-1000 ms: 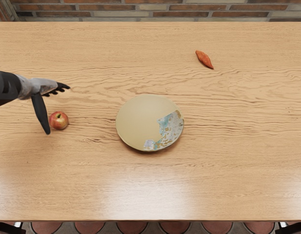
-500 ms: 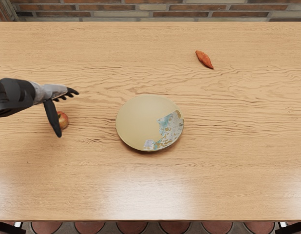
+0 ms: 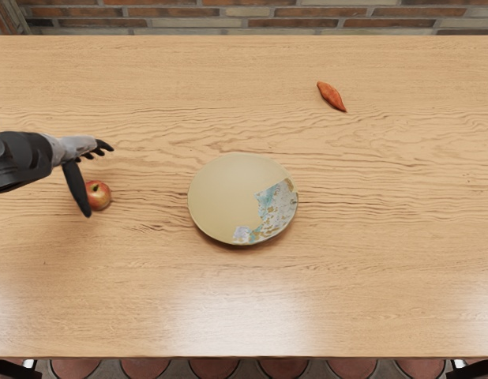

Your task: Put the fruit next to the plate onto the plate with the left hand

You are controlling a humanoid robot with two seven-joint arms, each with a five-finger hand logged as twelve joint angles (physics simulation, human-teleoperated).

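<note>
A small red apple [image 3: 99,195] lies on the table to the left of the plate [image 3: 228,189], a round beige plate with a worn blue-white patch at its right. My left hand [image 3: 82,162] comes in from the left edge and hovers over the apple's left side. Its fingers are spread, the dark thumb [image 3: 76,189] pointing down beside the apple and partly covering it. Nothing is held. The right arm does not show.
An orange sweet potato [image 3: 332,95] lies at the far right of the table. A brick wall runs along the far edge. Bare wood surrounds the plate on all sides.
The left hand first moved right over the apple, then drew back a little to the left. More of the apple shows now. The apple and plate have not moved.
</note>
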